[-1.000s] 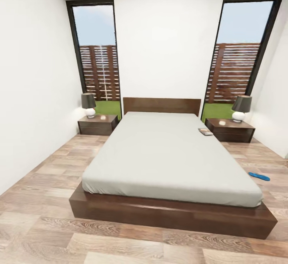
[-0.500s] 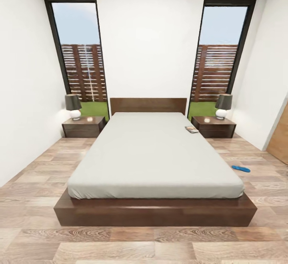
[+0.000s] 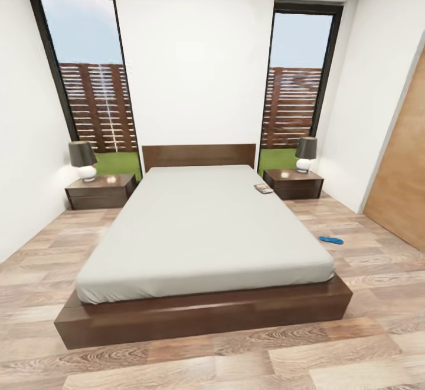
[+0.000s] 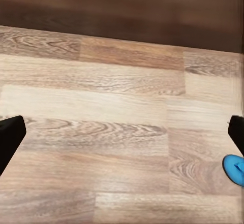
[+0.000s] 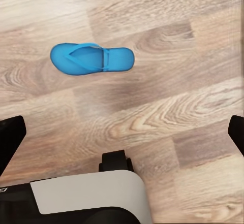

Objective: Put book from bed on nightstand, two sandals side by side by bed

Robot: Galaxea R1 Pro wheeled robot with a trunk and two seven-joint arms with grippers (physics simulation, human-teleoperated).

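We see the book [image 3: 263, 189] on the bed [image 3: 200, 225], right of middle, by the right nightstand [image 3: 293, 183]. One sandal [image 5: 92, 58] lies flat ahead of our right end effector [image 5: 122, 137], the nearer arm. Both end effectors gape wide, holding nothing.

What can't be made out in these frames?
- Book, head view: too small, cover unreadable.
- Sandal, left wrist view: cut off by frame edge, partly behind a fingertip.
- Left gripper, right gripper: fingertips only at frame edges.
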